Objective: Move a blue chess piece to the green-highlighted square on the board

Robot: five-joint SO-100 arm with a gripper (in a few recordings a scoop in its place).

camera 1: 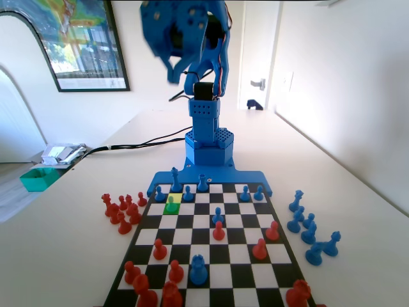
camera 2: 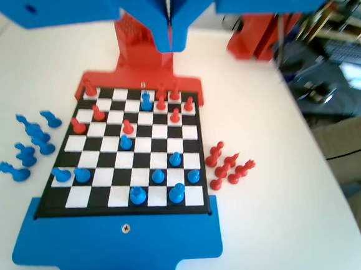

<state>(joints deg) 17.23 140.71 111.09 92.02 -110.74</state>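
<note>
The board lies in front of the blue arm's base. Its green-highlighted square is in the second column from the left, third row from the arm, with a yellowish square just behind it. A small pawn, tinted green by the highlight, stands on the green square. In the wrist view it is the blue chess piece near the board's right side. My gripper hangs high above the arm's base, well clear of the pieces. In the wrist view my gripper has its jaws pressed together with nothing between them.
Other blue pawns and a taller blue piece line the far rows. Red pawns stand mid-board, and a large blue piece stands near the front edge. Several red pieces lie off the left side and blue ones off the right.
</note>
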